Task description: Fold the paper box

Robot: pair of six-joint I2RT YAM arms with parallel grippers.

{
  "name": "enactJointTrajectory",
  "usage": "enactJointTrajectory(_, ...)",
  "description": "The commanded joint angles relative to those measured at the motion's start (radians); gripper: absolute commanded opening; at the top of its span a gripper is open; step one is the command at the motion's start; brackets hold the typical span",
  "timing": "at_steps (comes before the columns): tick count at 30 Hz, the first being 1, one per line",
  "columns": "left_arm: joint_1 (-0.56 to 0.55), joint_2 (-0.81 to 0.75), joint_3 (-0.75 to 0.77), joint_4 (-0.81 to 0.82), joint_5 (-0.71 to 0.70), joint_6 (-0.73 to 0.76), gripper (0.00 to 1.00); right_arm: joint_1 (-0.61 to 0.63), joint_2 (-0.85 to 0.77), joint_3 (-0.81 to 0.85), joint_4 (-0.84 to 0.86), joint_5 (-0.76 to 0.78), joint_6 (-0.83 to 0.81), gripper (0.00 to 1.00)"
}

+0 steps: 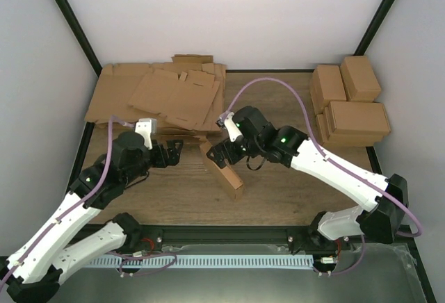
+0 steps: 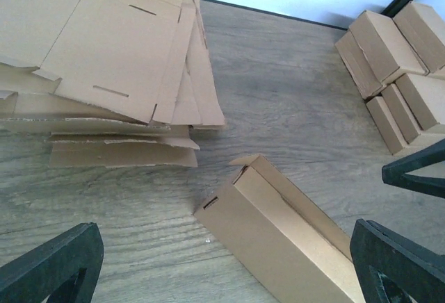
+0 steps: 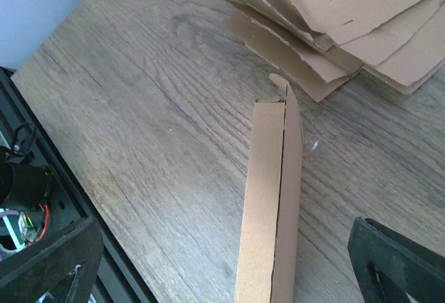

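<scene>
The paper box (image 1: 227, 176) is closed and stands on one long narrow side in the middle of the table. A small flap sticks out at its far end (image 2: 245, 160). My left gripper (image 1: 174, 151) hovers to the left of it, open, with nothing held. In the left wrist view the paper box (image 2: 285, 233) lies below the left gripper (image 2: 224, 251), clear of both fingers (image 2: 59, 265). My right gripper (image 1: 215, 151) is open above the box's far end. The right wrist view shows the box's narrow top edge (image 3: 270, 206) under the right gripper (image 3: 226, 237), untouched.
A thick heap of flat cardboard sheets (image 1: 156, 94) fills the back left, close to the box's far end (image 2: 104, 60). Several folded boxes (image 1: 351, 105) are stacked at the back right. The table's black front rail (image 3: 66, 199) runs near the right wrist.
</scene>
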Motion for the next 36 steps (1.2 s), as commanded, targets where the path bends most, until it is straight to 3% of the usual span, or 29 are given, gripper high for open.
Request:
enactJointTrajectory(1,0.004,-0.004,0.022,-0.015,-0.018,0.028,1.0,0.035,-0.006,0.013,-0.054,0.073,0.013,1.0)
enactJointTrajectory(9,0.004,-0.004,0.028,-0.006,-0.026,0.047,1.0,0.052,0.008,0.001,-0.083,0.129,-0.001,1.0)
enactJointTrajectory(20,0.004,0.009,0.031,-0.01,-0.007,0.06,1.0,0.053,0.002,-0.036,-0.046,0.077,-0.019,1.0)
enactJointTrajectory(29,0.004,0.006,0.025,-0.016,-0.004,0.068,1.0,0.052,0.067,0.014,-0.128,0.074,-0.071,0.85)
enactJointTrajectory(36,0.004,0.018,0.028,-0.014,0.005,0.078,1.0,0.072,0.101,0.023,-0.176,0.112,-0.03,0.85)
